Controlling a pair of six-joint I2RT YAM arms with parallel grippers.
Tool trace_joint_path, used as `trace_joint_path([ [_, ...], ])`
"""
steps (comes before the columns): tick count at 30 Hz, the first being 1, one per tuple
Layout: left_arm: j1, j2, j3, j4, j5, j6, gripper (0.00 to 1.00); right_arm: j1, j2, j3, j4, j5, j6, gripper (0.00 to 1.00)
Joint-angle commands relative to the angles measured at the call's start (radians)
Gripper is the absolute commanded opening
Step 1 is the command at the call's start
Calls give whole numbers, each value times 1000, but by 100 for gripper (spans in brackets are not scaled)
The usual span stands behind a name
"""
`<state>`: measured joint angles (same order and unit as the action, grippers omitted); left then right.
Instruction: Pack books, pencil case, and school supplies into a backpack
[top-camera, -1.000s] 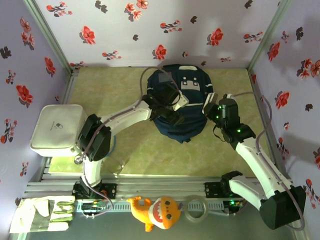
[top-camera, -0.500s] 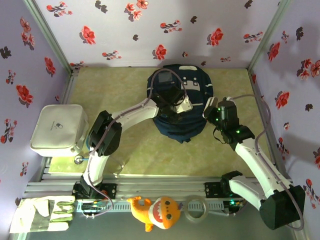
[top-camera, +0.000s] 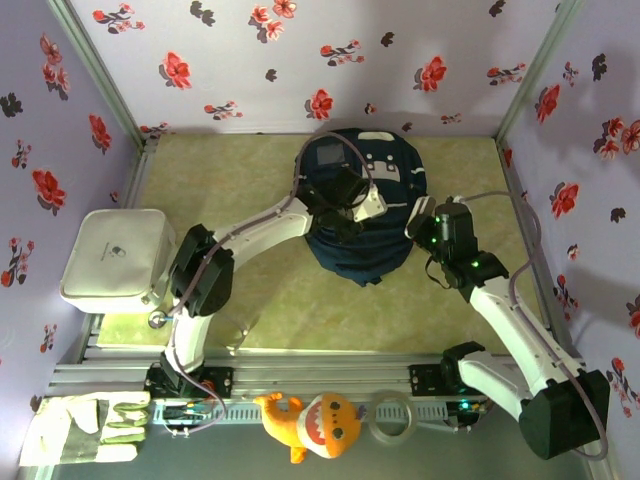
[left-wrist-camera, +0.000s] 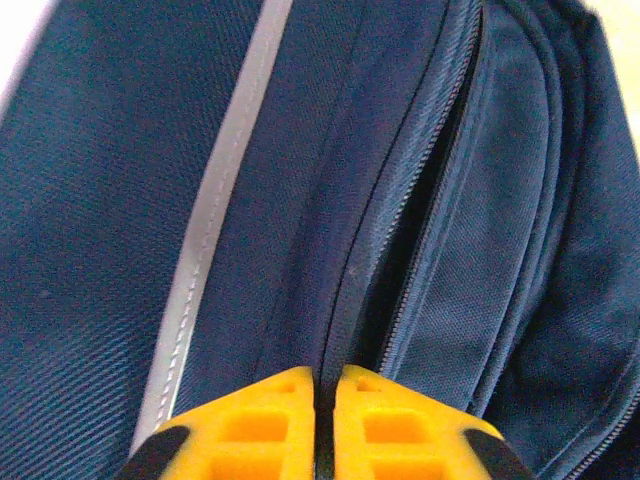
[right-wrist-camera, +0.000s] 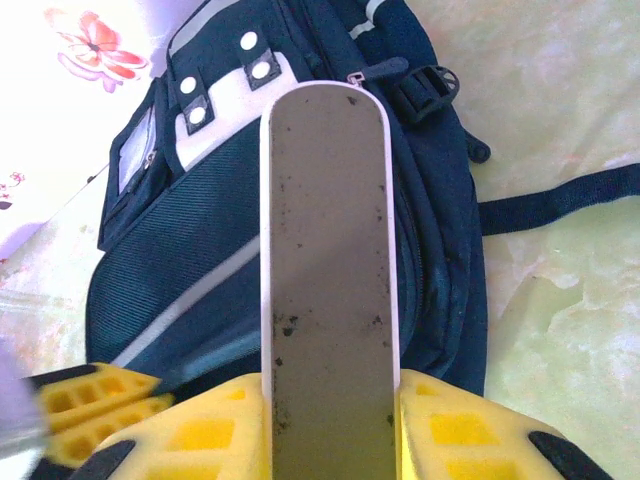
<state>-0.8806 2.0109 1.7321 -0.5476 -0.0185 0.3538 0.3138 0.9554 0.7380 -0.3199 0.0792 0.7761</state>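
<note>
The navy backpack lies on the mat at the back middle, its white-grey pocket patches facing up. My left gripper rests on top of it, shut on the fabric band beside an open zipper; its yellow fingertips pinch that band. My right gripper hovers at the backpack's right side, shut on a flat grey oblong case with a white rim, which points out over the backpack. The books are out of view.
A white flat tray sits at the left edge. On the near rail lie a work glove, an orange plush fish and a tape roll. A dark strap trails right of the backpack. Flowered walls enclose the mat.
My left gripper has moved farther back and right across the backpack's top. The right arm with the grey case has hardly moved.
</note>
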Motion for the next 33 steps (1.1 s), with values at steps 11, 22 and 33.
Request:
trace_joint_path([
  [11,25,-122,34,108,79,-234,0,-7,-72,-65,53,4,77,26],
  [22,5,-149,159,114,161,-373,0,15,15,-159,417,-265,252,26],
  [33,12,-119,242,93,184,-465,0,50,245,-32,523,-218,338,26],
])
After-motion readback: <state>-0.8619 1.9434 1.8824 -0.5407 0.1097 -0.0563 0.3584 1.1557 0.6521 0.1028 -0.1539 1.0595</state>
